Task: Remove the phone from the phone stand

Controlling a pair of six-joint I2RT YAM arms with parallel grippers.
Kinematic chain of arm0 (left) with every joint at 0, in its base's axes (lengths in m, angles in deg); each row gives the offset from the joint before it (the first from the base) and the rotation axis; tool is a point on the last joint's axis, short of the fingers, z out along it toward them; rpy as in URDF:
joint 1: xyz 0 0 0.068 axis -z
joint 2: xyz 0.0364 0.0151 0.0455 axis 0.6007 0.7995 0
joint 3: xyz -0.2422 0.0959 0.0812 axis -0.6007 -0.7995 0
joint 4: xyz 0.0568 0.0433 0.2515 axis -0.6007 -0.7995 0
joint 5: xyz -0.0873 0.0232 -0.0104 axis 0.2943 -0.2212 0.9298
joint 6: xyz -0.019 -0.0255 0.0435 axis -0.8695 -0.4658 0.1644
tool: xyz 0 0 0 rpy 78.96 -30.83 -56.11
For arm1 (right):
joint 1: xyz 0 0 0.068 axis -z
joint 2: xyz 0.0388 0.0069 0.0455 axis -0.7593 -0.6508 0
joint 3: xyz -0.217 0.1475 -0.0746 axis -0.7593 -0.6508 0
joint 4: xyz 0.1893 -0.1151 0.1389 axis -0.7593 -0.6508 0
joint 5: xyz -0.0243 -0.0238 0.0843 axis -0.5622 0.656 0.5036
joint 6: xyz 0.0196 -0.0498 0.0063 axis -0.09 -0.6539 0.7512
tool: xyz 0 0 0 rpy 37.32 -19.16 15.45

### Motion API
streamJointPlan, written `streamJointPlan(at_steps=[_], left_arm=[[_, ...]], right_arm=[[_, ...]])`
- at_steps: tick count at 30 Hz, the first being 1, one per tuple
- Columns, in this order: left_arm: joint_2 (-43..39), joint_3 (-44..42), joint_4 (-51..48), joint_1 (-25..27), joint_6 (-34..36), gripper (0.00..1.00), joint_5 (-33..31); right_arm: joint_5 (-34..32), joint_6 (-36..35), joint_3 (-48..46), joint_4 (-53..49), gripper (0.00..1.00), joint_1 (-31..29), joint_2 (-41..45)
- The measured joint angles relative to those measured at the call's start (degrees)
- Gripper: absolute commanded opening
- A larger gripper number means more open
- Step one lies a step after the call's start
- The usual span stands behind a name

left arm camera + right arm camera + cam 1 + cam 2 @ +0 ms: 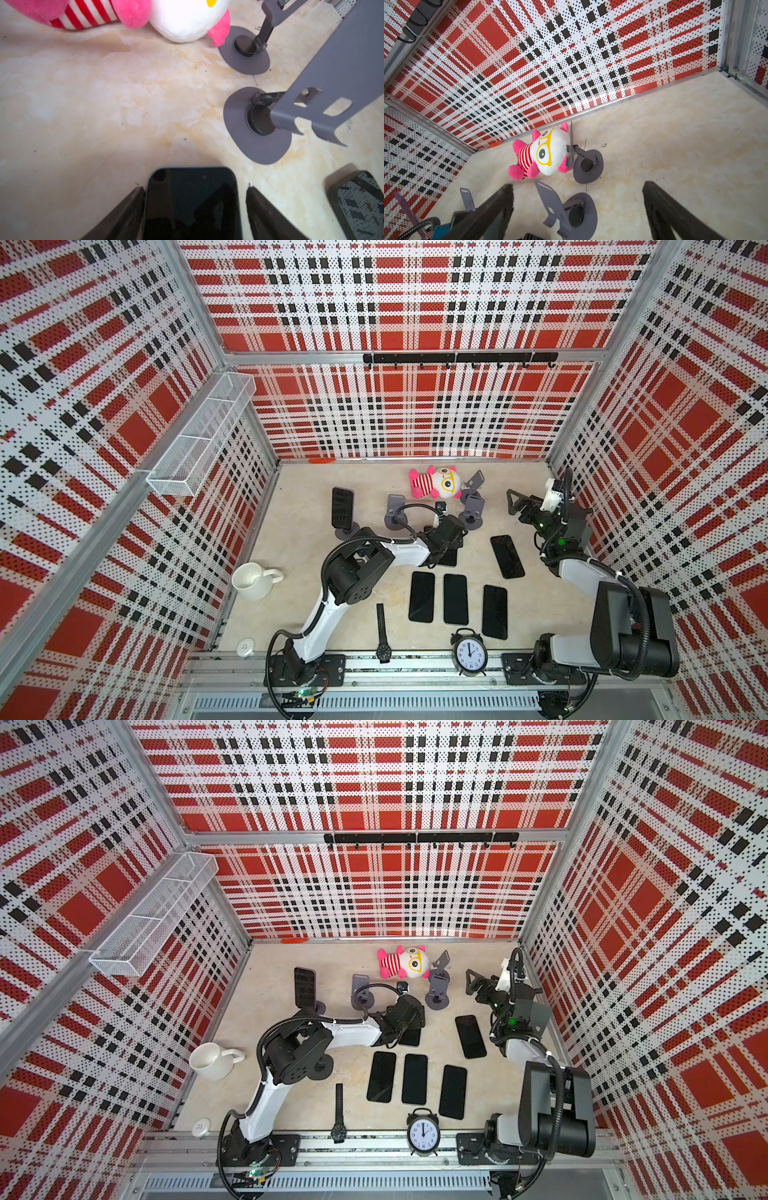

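Observation:
A dark phone (343, 508) (304, 987) stands upright on a grey phone stand (348, 531) at the rear left. My left gripper (449, 545) (409, 1025) (195, 188) hovers low over another black phone (192, 207) (449, 559) that lies flat on the table. Its fingers straddle that phone's sides; one finger (261, 207) stands clear of the edge, so the gripper is open. An empty grey stand (332, 83) (471, 510) is just beyond. My right gripper (515, 502) (578, 185) hangs open and empty at the rear right.
Two more empty stands (395, 512) (473, 481) flank a pink plush toy (436, 483). Several black phones (456, 598) lie flat mid-table. A white mug (253, 580), a wristwatch (382, 632) and an alarm clock (469, 653) sit toward the front.

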Motion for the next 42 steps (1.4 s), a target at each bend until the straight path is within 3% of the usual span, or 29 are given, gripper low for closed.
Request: streamJointPlan(at_steps=[14, 24, 36, 42], left_arm=[[-2.1, -1.5, -2.3, 0.0, 1.2, 0.81, -0.1], [-14.9, -3.1, -6.5, -0.4, 5.8, 0.82, -0.2], [-31.7, -9.8, -8.1, -2.4, 10.4, 0.84, 1.0], [-41.6, -15.0, -7.9, -10.3, 13.9, 0.85, 1.5]], right_arm=[[0.4, 0.2, -0.6, 1.1, 1.0, 0.0, 0.3], [-1.5, -0.2, 1.0, -5.6, 1.0, -1.7, 3.7], [-5.4, -7.5, 9.2, -17.9, 1.0, -16.5, 7.3], [-8.1, -11.2, 13.0, -22.8, 1.0, -26.0, 7.3]])
